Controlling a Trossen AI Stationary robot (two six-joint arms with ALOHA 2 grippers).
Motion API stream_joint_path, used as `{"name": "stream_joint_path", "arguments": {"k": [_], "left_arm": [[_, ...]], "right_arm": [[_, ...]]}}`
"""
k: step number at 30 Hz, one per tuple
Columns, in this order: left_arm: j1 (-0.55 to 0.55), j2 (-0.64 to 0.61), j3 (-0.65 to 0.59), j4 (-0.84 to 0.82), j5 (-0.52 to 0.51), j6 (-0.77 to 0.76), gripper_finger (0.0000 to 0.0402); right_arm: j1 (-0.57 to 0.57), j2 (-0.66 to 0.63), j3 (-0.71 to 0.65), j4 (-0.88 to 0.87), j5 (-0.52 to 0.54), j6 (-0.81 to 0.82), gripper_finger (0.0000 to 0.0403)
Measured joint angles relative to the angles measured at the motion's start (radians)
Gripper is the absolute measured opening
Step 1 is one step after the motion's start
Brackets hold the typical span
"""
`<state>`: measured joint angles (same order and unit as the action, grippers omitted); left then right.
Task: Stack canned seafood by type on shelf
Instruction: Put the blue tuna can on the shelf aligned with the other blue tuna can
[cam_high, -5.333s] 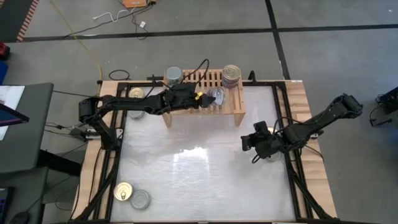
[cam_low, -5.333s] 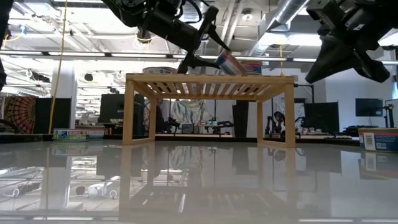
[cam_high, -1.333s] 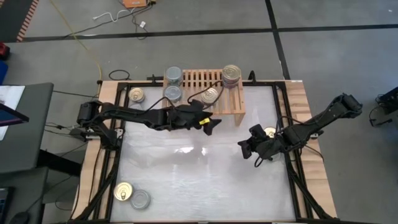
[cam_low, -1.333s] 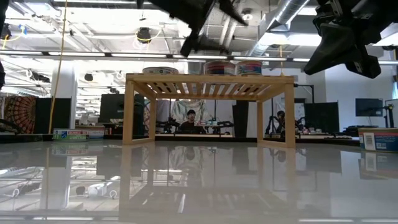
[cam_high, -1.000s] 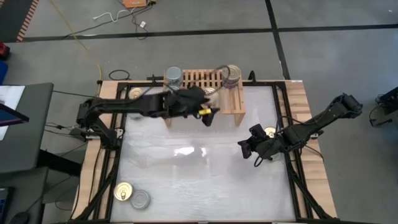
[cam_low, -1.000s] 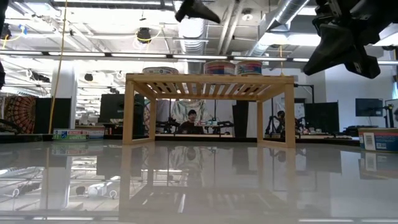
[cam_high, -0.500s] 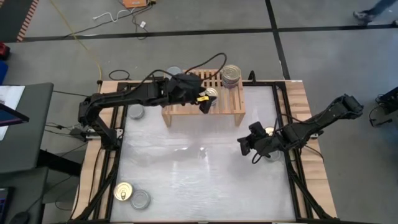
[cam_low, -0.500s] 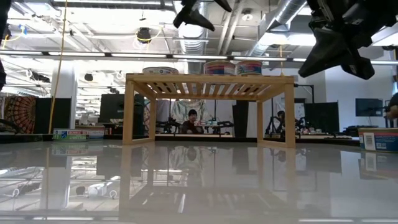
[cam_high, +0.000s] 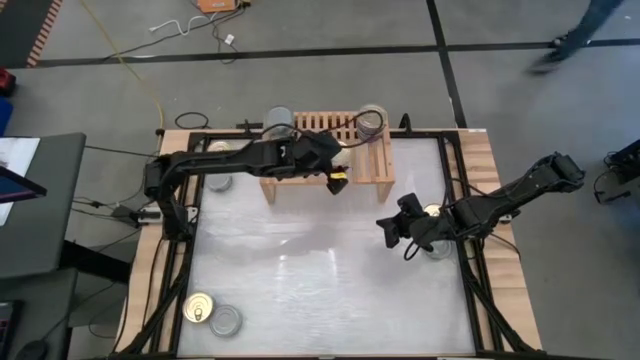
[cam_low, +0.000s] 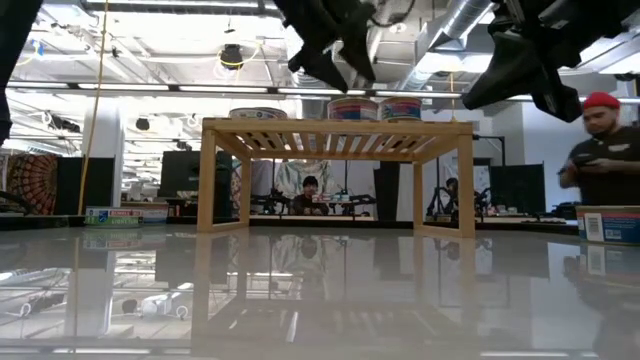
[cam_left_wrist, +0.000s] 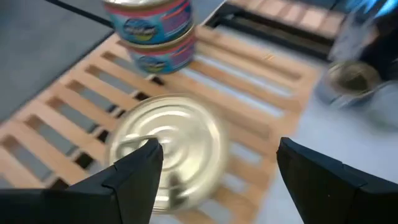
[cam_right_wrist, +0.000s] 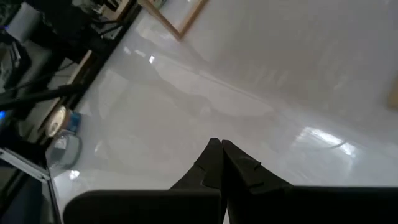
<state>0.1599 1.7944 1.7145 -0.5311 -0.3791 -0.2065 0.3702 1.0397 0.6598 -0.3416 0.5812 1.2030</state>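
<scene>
The left gripper (cam_left_wrist: 214, 171) hangs part open and empty over the shelf (cam_high: 365, 165). Its wrist view shows the gold-lid can (cam_left_wrist: 166, 149) lying flat, lid up, on the slats, near a stack of two cans (cam_left_wrist: 152, 28). The right gripper (cam_right_wrist: 219, 155) is shut tight, holding nothing, over the table (cam_high: 320, 280).

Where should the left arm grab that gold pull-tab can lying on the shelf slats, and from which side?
Take the gold pull-tab can by its round side wall, coming straight down from above. It lies flat, lid up, on the shelf, so the side wall is free. The left gripper already hangs over it, but not open wide enough to straddle it; keep clear of the labelled stack beside it.
</scene>
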Motion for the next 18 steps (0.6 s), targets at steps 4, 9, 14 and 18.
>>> {"name": "stream_joint_path", "arguments": {"k": [4, 9, 14, 18], "left_arm": [[0.000, 0.034, 0.000, -0.003, -0.009, 0.093, 0.0299], [-0.001, 0.074, 0.000, 0.005, -0.085, 0.134, 0.0299], [0.014, 0.086, -0.001, 0.016, -0.182, 0.199, 0.0299], [0.045, 0.090, 0.000, 0.037, -0.182, 0.197, 0.0299]], "right_arm": [[0.000, 0.000, 0.000, 0.003, 0.000, 0.011, 0.0023], [0.000, 0.000, 0.000, 0.018, 0.000, 0.011, 0.0023], [0.000, 0.000, 0.000, 0.026, 0.001, 0.011, 0.0023], [0.000, 0.000, 0.000, 0.026, 0.003, 0.011, 0.0024]]}}
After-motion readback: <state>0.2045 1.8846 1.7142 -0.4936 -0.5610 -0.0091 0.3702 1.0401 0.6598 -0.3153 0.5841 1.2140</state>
